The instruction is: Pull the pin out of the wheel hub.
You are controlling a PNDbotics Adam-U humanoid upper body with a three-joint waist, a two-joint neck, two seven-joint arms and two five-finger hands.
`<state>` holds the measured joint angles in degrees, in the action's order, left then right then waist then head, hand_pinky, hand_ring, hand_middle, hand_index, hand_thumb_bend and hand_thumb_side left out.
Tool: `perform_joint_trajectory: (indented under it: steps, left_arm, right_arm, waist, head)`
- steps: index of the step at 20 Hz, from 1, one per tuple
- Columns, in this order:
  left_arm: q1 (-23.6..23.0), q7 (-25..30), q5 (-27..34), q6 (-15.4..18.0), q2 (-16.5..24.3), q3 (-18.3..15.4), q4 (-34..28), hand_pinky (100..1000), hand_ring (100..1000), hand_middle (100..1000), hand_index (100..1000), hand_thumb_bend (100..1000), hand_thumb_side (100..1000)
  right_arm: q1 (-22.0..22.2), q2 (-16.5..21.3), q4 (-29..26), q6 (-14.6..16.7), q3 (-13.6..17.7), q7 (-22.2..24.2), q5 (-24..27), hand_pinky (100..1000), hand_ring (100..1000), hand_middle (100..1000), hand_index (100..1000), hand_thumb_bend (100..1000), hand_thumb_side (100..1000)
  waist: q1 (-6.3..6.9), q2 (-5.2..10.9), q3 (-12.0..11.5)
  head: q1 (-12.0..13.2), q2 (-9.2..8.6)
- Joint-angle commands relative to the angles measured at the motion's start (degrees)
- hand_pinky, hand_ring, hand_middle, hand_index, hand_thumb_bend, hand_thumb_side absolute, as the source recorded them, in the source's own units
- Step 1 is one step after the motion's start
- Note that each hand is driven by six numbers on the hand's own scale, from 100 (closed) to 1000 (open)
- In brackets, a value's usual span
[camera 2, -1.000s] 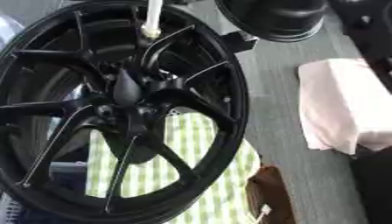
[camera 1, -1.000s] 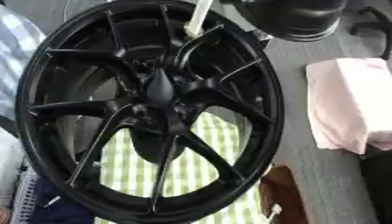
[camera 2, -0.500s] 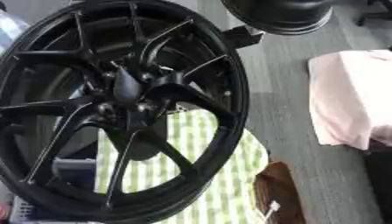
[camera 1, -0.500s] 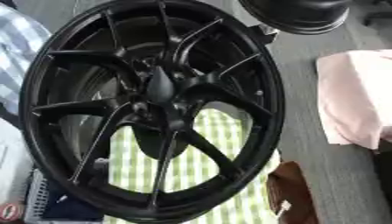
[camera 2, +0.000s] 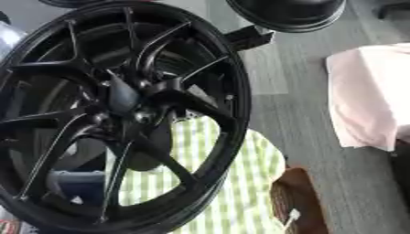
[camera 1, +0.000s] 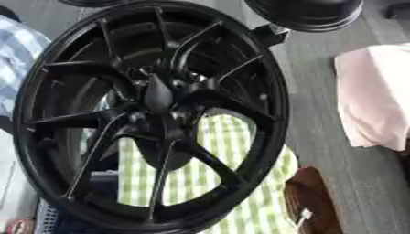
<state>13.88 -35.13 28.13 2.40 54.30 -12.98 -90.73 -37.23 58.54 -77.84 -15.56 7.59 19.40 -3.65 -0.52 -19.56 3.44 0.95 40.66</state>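
Observation:
A big black spoked wheel point(camera 1: 152, 114) stands on its edge and fills most of both views. Its hub point(camera 1: 158, 93) is a dark pointed cap in the middle where the spokes meet, with small lug holes point(camera 2: 142, 117) around it. I cannot make out a pin on the hub. Neither of my hands shows in either view. A small black block point(camera 1: 270, 34) sits against the rim at the upper right.
A green-and-white checked cloth point(camera 1: 200, 178) lies under and behind the wheel. A pink cloth point(camera 1: 376, 96) lies on the grey surface to the right, and a brown object point(camera 1: 308, 201) sits at the lower right. A black round thing point(camera 1: 304, 13) is at the top.
The whole picture has shifted, so the camera has moved. A white rod seen at the top edge one second ago is out of the picture now.

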Motion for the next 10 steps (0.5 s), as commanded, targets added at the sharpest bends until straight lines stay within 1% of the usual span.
perform_joint_trajectory:
  steps: [1,2,4,5,7,10]
  left_arm:
    - [-0.1,-0.3,0.0,0.1,1.4,-1.2,-0.5,827,727,684,830,100,760]
    - [-0.1,-0.4,0.0,0.1,1.4,-1.2,-0.4,827,727,684,830,100,769]
    - [-0.2,-0.4,0.1,0.1,1.3,-1.2,-0.4,827,727,684,830,100,760]
    - [-0.3,-0.4,0.1,0.0,1.3,-1.2,-0.3,827,726,684,830,100,760]
    - [-0.3,-0.4,0.1,0.0,1.3,-1.1,-0.3,828,726,684,830,100,760]
    - [0.0,-0.2,0.1,-0.1,1.2,-0.8,-0.3,827,725,683,830,100,761]
  right_arm:
    - [2.8,0.3,1.1,0.5,3.3,-3.3,-3.2,924,869,838,889,291,446]
    - [4.3,-0.1,0.8,0.5,4.2,-4.2,-3.7,937,886,867,910,202,545]
    - [7.4,-0.8,-0.4,0.1,6.4,-6.1,-3.5,948,900,889,927,126,644]
    - [8.9,-1.0,-1.1,-0.4,7.6,-7.0,-3.1,951,903,891,927,108,675]
    - [11.8,-1.3,-3.0,-1.5,9.6,-8.8,-1.7,950,892,879,920,107,664]
    - [16.4,-1.7,-6.6,-2.1,12.1,-11.7,0.9,943,873,857,903,147,594]
  waist:
    - [0.06,1.64,-0.3]
    - [0.06,1.78,-0.5]
    - [0.08,2.04,-0.8]
    - [0.07,2.15,-1.0]
    - [0.02,2.34,-1.3]
    - [-0.13,2.51,-1.9]
  head:
    - [0.0,-0.44]
    - [0.0,-0.39]
    - [-0.2,-0.30]
    - [-0.4,-0.20]
    - [-0.8,-0.01]
    - [-1.5,0.19]
